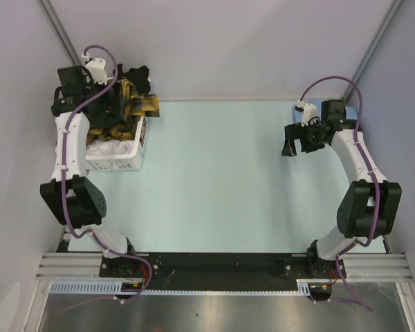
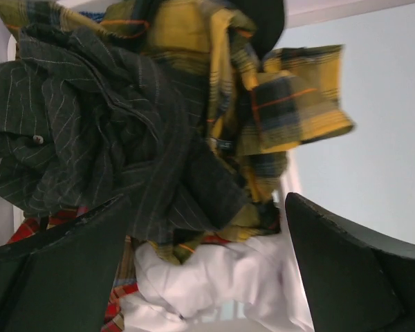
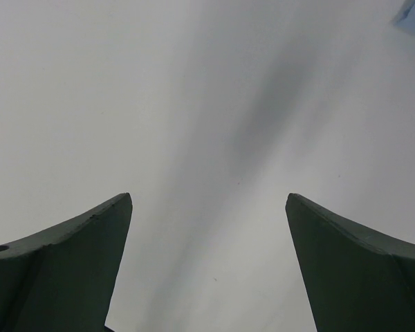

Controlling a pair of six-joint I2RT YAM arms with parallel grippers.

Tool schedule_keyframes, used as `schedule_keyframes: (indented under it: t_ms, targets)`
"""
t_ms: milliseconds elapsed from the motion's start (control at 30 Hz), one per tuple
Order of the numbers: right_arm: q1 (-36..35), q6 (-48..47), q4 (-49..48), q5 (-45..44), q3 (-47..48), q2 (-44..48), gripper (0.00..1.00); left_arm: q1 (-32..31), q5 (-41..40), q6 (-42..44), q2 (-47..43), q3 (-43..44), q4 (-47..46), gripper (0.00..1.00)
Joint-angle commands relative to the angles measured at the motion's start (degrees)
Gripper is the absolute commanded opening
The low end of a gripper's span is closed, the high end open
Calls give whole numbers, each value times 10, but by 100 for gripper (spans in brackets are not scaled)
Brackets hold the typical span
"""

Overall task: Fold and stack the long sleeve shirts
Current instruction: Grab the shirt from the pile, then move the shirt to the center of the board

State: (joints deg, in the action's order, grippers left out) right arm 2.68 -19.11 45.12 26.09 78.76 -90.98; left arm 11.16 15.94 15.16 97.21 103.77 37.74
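Tabletop (image 1: 221, 180) carried a white basket (image 1: 121, 160) at its far left corner, heaped with shirts (image 1: 131, 105): pinstriped shirt (image 2: 104, 138) and plaid shirt (image 2: 297, 97) on top. Left tool (image 2: 207, 200) hung over the heap, fingers apart, empty. Right tool (image 3: 209, 197) hovered far right, fingers also apart, empty.

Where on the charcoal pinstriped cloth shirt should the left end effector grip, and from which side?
Likely its raised crumpled fold, from above: the charcoal pinstriped cloth shirt lies heaped uppermost, and the open left end effector hovers over it.
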Motion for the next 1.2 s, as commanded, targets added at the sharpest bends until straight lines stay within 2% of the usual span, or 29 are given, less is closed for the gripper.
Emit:
schedule_keyframes:
  t_ms: [0,33,133,233,267,300,333,367,400,500,533,633,733,800,867,967,1033,1067,1100,1133,1167]
  targets:
    - [-2,1,-6,12,32,-19,100,11,-66,37,54,23,-70,99]
    - [-2,1,-5,14,36,-21,100,12,-111,41,78,24,-79,99]
    - [-2,0,-2,15,39,-28,100,21,-149,56,118,42,-84,99]
    - [0,-1,0,15,43,-34,100,21,-159,78,178,81,-57,99]
    - [2,-1,1,15,46,-37,100,23,-159,80,202,106,-48,96]
    - [4,-1,4,15,47,-38,100,24,-159,80,206,117,-34,89]
    - [4,-1,6,17,53,-39,100,26,-154,73,207,128,-27,68]
    - [6,0,7,19,54,-39,100,28,-128,72,205,143,-21,56]
    - [8,3,8,19,57,-39,100,28,-113,71,185,148,-17,32]
    - [15,9,14,38,54,-33,100,26,-72,60,127,155,-24,1]
    - [15,9,16,40,53,-31,100,24,-61,52,113,170,-22,0]
    - [17,14,18,48,50,-24,100,-4,3,52,48,194,-12,0]
    - [22,24,15,55,53,-17,100,-67,54,56,-7,199,-4,0]
    - [25,29,9,60,56,-17,100,-139,62,52,-25,202,0,0]
    - [33,36,8,64,58,-17,100,-210,85,31,-37,214,-1,0]
    - [48,46,8,74,62,-19,100,-284,135,-31,-26,249,-7,0]
    - [61,48,8,84,64,-18,100,-319,186,-71,-22,240,-22,0]
    - [65,49,9,91,64,-17,100,-324,209,-83,-25,225,-32,8]
    - [70,46,11,96,65,-17,100,-328,238,-93,-27,205,-37,20]
    - [76,44,15,101,65,-16,100,-330,264,-96,-30,162,-38,37]
    - [86,34,26,108,64,-16,100,-329,265,-101,-36,134,-36,72]
